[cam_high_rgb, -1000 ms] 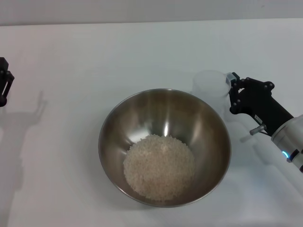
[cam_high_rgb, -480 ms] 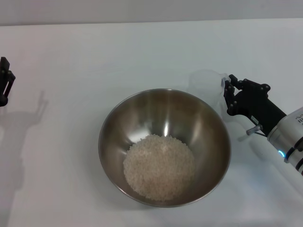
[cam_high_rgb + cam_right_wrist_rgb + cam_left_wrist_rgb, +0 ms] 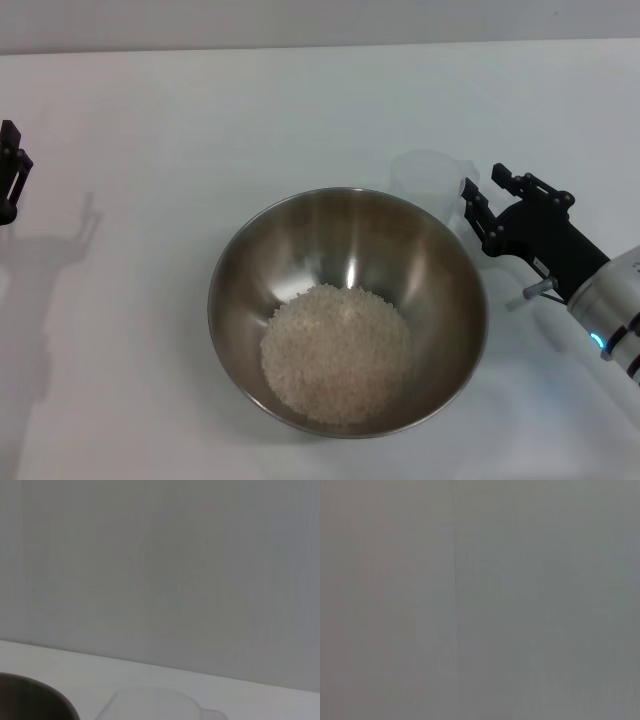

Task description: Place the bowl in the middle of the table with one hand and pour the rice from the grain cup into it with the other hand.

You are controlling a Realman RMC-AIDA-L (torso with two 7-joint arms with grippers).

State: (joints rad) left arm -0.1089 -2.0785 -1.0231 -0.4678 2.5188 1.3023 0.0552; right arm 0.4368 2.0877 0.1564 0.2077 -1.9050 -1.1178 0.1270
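The steel bowl (image 3: 347, 310) stands in the middle of the white table (image 3: 200, 110) with a heap of rice (image 3: 336, 352) in its bottom. The translucent grain cup (image 3: 430, 180) stands upright and looks empty, just behind the bowl's right rim. My right gripper (image 3: 487, 197) is open, just right of the cup, with one finger still at its handle. The right wrist view shows the cup's rim (image 3: 150, 705) and the bowl's edge (image 3: 30, 700). My left gripper (image 3: 9, 172) is parked at the far left edge.
The left wrist view shows only a plain grey surface. The table's far edge (image 3: 320, 46) meets a grey wall.
My right gripper has opened, let go of the cup and come down a little. The cup now stands slightly further left. The left arm has not moved.
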